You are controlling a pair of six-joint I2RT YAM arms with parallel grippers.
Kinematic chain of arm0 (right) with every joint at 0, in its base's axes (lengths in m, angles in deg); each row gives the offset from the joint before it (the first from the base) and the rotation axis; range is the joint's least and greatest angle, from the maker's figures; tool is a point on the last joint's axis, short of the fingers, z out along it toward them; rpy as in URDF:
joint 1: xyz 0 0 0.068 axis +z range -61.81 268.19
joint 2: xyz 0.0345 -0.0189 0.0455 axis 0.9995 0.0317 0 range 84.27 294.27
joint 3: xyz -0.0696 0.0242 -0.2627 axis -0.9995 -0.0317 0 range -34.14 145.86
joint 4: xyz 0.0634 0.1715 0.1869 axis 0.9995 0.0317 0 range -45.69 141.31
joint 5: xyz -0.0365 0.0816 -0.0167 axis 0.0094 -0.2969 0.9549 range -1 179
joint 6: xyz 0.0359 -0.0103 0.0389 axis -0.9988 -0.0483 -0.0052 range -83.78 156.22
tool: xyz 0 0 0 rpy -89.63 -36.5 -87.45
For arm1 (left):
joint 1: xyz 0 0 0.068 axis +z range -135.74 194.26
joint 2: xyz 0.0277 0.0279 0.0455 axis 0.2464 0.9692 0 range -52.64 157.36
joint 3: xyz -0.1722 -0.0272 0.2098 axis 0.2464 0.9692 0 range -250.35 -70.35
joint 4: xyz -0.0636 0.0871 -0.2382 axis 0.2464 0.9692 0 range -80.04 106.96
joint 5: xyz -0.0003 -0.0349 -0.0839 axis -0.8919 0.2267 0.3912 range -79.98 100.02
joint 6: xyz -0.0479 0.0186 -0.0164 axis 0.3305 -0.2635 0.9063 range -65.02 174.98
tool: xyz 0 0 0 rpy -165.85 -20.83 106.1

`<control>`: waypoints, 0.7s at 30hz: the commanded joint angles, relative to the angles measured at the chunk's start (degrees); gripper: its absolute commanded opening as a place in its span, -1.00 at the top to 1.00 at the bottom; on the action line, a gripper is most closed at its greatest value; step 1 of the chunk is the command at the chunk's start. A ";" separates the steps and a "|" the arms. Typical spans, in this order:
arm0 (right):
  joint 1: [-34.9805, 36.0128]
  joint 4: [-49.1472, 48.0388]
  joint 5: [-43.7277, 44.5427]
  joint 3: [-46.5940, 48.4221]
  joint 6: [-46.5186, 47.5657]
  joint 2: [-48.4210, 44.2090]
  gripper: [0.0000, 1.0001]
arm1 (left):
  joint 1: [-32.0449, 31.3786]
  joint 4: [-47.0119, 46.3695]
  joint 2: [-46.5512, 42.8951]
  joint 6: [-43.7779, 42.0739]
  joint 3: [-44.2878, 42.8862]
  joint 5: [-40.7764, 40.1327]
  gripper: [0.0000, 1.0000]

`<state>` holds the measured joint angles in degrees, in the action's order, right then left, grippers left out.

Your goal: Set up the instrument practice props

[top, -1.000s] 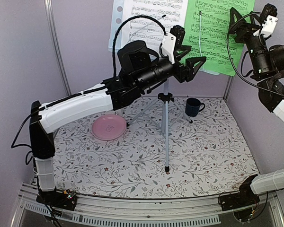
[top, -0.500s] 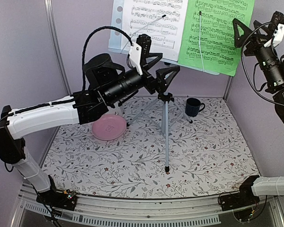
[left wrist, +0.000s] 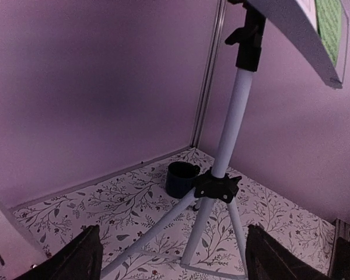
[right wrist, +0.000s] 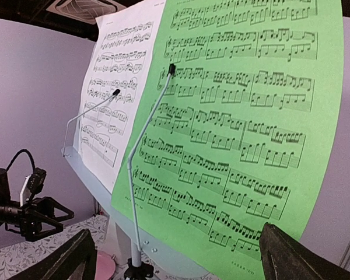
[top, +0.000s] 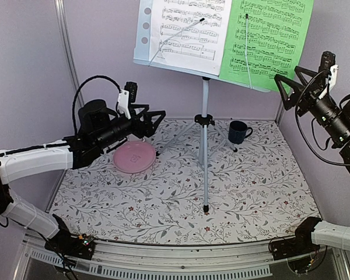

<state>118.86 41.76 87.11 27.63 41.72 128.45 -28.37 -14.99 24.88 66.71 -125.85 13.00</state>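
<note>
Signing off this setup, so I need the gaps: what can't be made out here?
Top view: white sheet and green sheet tops cut off by the upper edge.
Left wrist view: pale object at lower left, cut by the edge, unidentifiable.

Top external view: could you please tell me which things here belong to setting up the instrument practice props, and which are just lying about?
Part of the job:
- music stand
- white music sheet
- green music sheet

Just lying about:
- pink plate
- dark blue mug
</note>
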 commanded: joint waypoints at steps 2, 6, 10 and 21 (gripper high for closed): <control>-0.27 4.15 -2.42 -5.81 -5.01 -3.30 -0.98 | 3.19 -3.87 -0.02 5.71 6.33 3.34 -0.68; -0.26 4.22 -2.22 -11.21 -9.81 -5.35 -0.98 | 3.73 -5.37 3.33 5.75 7.82 5.18 -0.64; -0.24 1.58 -4.28 -19.99 -16.81 -6.56 -0.99 | 4.17 -6.49 7.32 5.15 8.47 7.26 -0.56; 0.03 -11.22 -10.32 -36.71 -26.69 2.80 -0.93 | 4.81 -5.55 18.08 -0.38 4.96 8.28 -0.29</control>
<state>118.86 38.61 80.33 -6.27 20.06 127.95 -24.65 -19.49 40.55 69.59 -118.45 20.65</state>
